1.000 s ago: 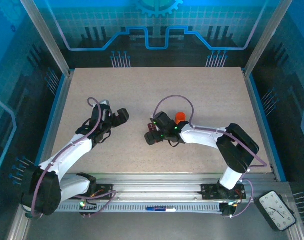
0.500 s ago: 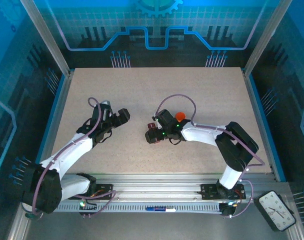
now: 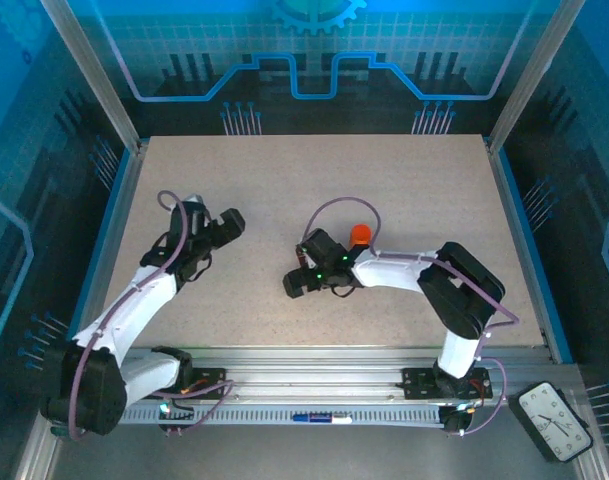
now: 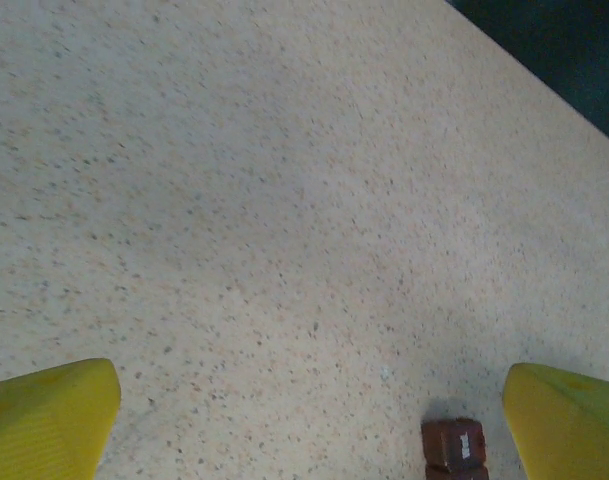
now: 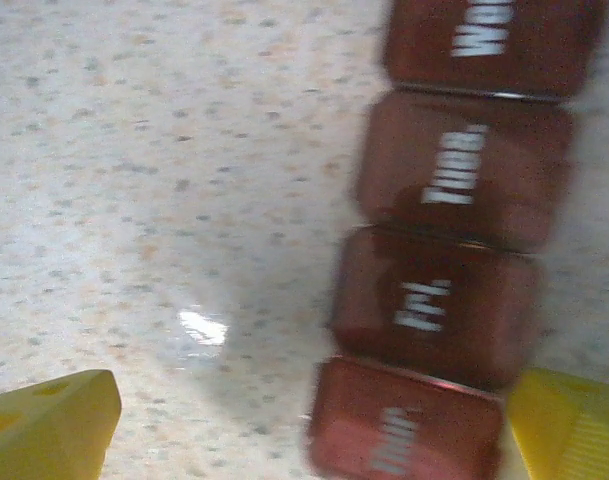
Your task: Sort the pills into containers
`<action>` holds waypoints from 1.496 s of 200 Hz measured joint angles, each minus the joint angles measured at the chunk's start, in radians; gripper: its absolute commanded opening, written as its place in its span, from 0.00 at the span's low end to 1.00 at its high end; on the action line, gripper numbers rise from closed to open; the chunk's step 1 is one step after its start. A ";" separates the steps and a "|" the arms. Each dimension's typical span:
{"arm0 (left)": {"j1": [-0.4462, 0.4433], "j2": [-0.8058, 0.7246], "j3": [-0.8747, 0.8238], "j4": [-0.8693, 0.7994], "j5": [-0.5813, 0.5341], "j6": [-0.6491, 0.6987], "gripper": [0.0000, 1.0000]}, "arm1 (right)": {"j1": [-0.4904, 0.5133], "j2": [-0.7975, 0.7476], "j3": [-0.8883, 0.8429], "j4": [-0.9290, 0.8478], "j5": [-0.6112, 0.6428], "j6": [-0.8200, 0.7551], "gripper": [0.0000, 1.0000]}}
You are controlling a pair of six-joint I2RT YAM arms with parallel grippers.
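Reddish-brown, the day-labelled pill organiser [image 5: 444,270] is framed by the right gripper [image 5: 309,400], spread wide and empty, probably for grasping; the left gripper [image 4: 309,390] is held equally wide, empty.

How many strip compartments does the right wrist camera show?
4 compartments, stacked on the right: top edge, upper middle, lower middle, bottom. More may lie past the frame.
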 measured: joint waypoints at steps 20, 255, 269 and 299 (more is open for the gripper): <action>0.051 -0.012 0.002 -0.003 0.020 0.000 0.99 | 0.038 0.024 0.041 0.001 -0.023 0.017 0.99; 0.175 -0.023 0.036 -0.050 0.220 -0.008 0.99 | -0.204 0.452 0.726 -0.308 -0.272 -0.206 0.94; 0.175 -0.019 0.035 -0.050 0.227 -0.008 0.99 | -0.204 0.449 0.705 -0.299 -0.291 -0.206 0.94; 0.175 -0.015 0.034 -0.050 0.236 -0.008 0.99 | -0.206 0.420 0.630 -0.261 -0.320 -0.210 0.92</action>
